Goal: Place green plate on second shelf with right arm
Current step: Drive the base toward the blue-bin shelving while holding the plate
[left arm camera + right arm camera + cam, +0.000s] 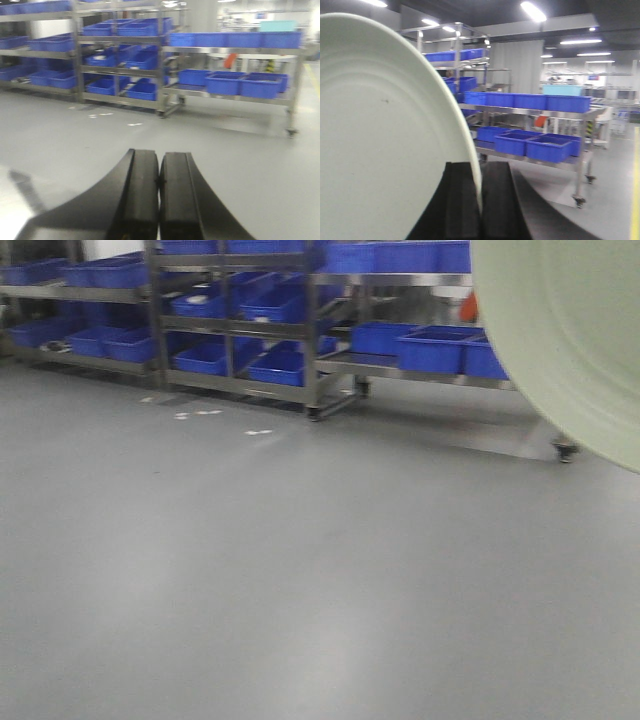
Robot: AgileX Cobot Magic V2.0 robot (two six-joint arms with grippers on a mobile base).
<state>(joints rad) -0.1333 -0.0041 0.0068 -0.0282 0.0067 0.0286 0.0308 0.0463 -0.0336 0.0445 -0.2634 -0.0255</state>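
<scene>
The green plate (385,140) is pale sage and held upright on edge, filling the left of the right wrist view. My right gripper (480,167) is shut on its rim, one finger on each face. The plate also shows in the front view (560,330) at the upper right, close to the camera. My left gripper (160,160) is shut and empty, pointing over the grey floor toward the racks. Steel shelf racks (400,360) stand far across the floor.
Several metal wheeled racks (235,95) hold blue plastic bins (225,82) on their shelves. More racks with bins (100,340) line the back left. A wide grey floor (300,570) lies between me and them. White scraps (195,415) lie on the floor.
</scene>
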